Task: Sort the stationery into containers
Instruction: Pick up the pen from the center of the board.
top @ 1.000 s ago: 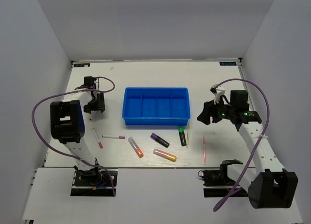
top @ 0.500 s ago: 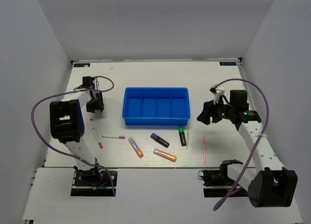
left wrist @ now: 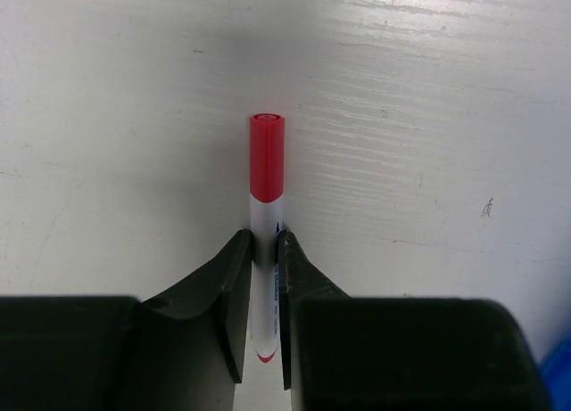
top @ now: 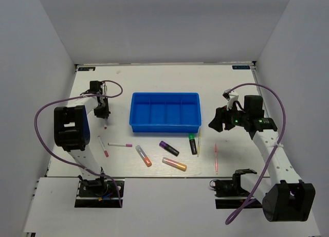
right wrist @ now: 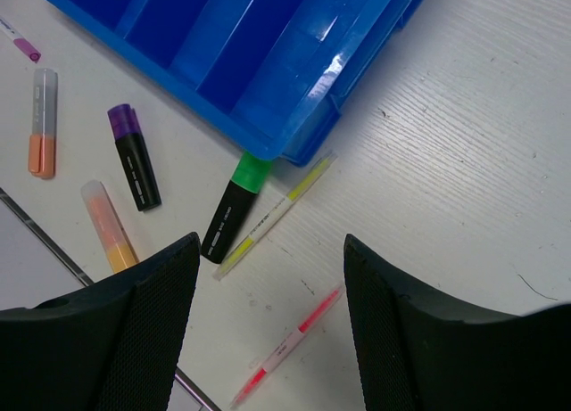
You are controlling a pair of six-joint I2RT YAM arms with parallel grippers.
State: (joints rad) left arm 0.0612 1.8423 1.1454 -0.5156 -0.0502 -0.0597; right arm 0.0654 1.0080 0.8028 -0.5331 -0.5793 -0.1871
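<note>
The left gripper (left wrist: 265, 250) is pinched on a thin white pen with a red cap (left wrist: 267, 161). Its jaws press the white barrel and the cap end sticks out past the fingertips, off the left end of the blue tray (top: 164, 127). The pen looks light, stiff and smooth (a round plastic barrel may pivot in so narrow a pinch), so a hold across the barrel's middle seems safest. The right gripper (right wrist: 269, 250) hangs spread wide and empty off the tray's right end, above the green-black highlighter (right wrist: 234, 210) and thin yellow stick (right wrist: 277, 217) at the tray's front-right corner.
</note>
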